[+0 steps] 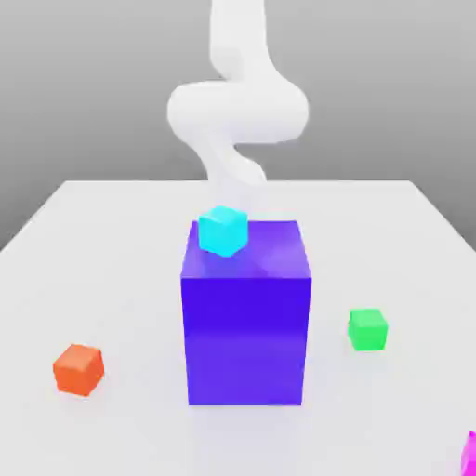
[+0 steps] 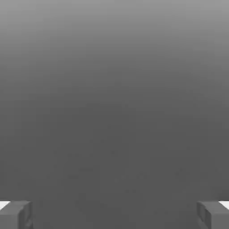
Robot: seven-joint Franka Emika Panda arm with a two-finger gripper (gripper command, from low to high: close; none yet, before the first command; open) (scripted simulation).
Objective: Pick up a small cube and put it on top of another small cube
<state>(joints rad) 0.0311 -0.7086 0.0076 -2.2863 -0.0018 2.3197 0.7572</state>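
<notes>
Magenta cube (image 1: 470, 453) (apparently, cropped) nearest; purple block (image 1: 245, 321) centre, cyan cube (image 1: 223, 231) atop; gripper (image 2: 114, 214) spread wide.

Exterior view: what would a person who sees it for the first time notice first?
The tall purple block in the middle of the white table stands out, with a small cyan cube on its top corner. Behind it rises the white arm. An orange cube lies at the exterior view's left, a green cube at its right.
</notes>
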